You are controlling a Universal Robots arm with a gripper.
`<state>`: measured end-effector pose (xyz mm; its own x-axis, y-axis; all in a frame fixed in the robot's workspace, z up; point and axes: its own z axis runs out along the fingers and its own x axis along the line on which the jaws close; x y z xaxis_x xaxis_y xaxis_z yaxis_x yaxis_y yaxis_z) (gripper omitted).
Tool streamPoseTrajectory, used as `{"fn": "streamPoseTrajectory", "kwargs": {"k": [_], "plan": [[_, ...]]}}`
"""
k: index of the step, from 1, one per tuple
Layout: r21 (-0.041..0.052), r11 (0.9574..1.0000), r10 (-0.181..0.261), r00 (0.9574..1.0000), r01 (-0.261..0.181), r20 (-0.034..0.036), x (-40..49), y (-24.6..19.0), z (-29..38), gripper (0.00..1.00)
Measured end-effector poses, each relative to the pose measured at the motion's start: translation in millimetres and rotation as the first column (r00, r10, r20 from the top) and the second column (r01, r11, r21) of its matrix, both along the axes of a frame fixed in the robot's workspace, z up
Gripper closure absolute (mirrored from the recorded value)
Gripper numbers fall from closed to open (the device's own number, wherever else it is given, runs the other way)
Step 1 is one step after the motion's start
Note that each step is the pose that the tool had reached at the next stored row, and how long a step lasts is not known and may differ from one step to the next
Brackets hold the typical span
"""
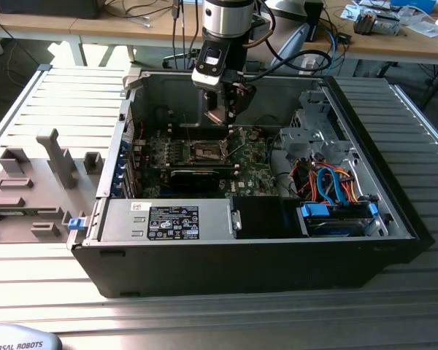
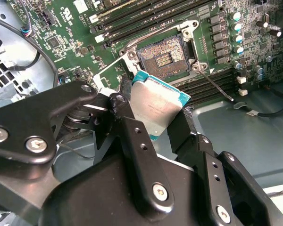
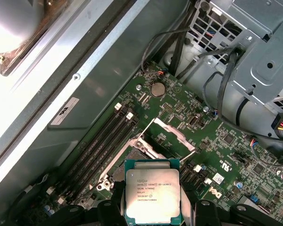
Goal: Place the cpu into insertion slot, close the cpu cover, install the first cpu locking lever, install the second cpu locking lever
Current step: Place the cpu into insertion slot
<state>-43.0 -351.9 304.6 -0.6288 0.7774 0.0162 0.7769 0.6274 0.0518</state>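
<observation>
Within the open computer case [image 1: 241,266], over the green circuit board [image 1: 254,162], the gripper [image 1: 221,115] is seen at about 12 o'clock from the insertion slot [image 1: 206,152] in the exterior view. The cpu cover [image 3: 172,134] seems raised. The cpu [image 3: 152,195] is clamped between the fingers [image 2: 132,136], apart from the insertion slot.

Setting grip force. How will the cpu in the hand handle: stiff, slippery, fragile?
Probably stiff: the cpu is a flat metal-topped plate, showing no bend in the hand. Possibly slippery: it is held by thin edges, and its top looks smooth. Likely fragile at placing: the open insertion slot shows fine contacts.
</observation>
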Motion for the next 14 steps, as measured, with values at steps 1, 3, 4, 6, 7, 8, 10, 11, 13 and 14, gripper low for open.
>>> {"fn": "streamPoseTrajectory", "kwargs": {"k": [1,3,4,6,7,8,10,11,13,14], "plan": [[0.0001,1.0000,-0.001,1.0000,0.001,0.0000,0.0,0.0,0.0,0.46],[0.0001,1.0000,-0.002,1.0000,0.002,0.0000,0.0,0.0,0.0,0.46],[0.0000,1.0000,-0.003,1.0000,0.003,0.0000,0.0,0.0,0.0,0.46],[0.0001,1.0000,-0.004,1.0000,0.004,0.0000,0.0,0.0,0.0,0.46],[0.0000,1.0000,-0.004,1.0000,0.004,-0.0001,0.0,0.0,0.0,0.46],[0.0001,1.0000,-0.005,1.0000,0.005,0.0000,0.0,0.0,0.0,0.46],[0.0001,1.0000,-0.006,1.0000,0.006,0.0000,0.0,0.0,0.0,0.46],[0.0001,1.0000,-0.006,1.0000,0.006,0.0000,0.0,0.0,0.0,0.46],[0.0000,1.0000,-0.007,1.0000,0.007,0.0000,0.0,0.0,0.0,0.46],[0.0001,1.0000,-0.008,1.0000,0.008,0.0000,0.0,0.0,0.0,0.46]]}}
